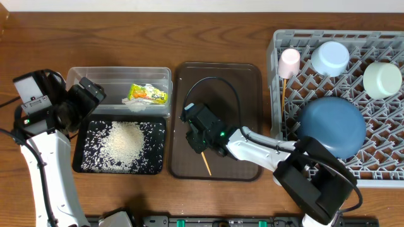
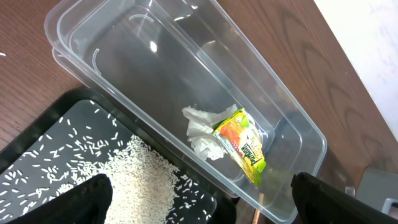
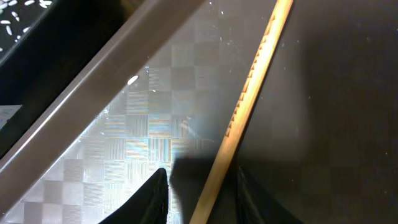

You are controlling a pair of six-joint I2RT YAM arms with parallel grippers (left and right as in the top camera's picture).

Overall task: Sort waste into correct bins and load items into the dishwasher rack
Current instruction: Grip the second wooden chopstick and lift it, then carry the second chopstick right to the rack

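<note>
Step in hand, as I judged it: pick-up of the thin wooden chopstick [image 3: 249, 93], which lay loose on the flat brown plastic serving tray [image 1: 246, 94], not yet in the large square grey plastic dishwasher rack [image 1: 276, 75]. Right gripper [image 3: 202, 196]: fingers apart, one on either side of the stick, not closed on it. Next move, by my reading: close on the stick, lift it clear of the tray rim, and carry it right to the rack. Rack contents: large dark blue bowl [image 1: 331, 126], pale green bowl [image 1: 382, 80], small light blue bowl [image 1: 330, 57], small pink cup [image 1: 290, 62]. Left gripper [image 2: 214, 202]: fingers wide apart, empty, held where the clear rectangular plastic tub [image 1: 120, 70] met the shallow black rectangular tray [image 1: 77, 165]. Tub contents: crinkled yellow-green snack wrapper [image 2: 242, 146], crumpled white tissue [image 2: 200, 127]. Black tray contents: loose white rice grains [image 1: 123, 142]. Writing: the wrapper bore printed lettering I could not read; I found none elsewhere.
</note>
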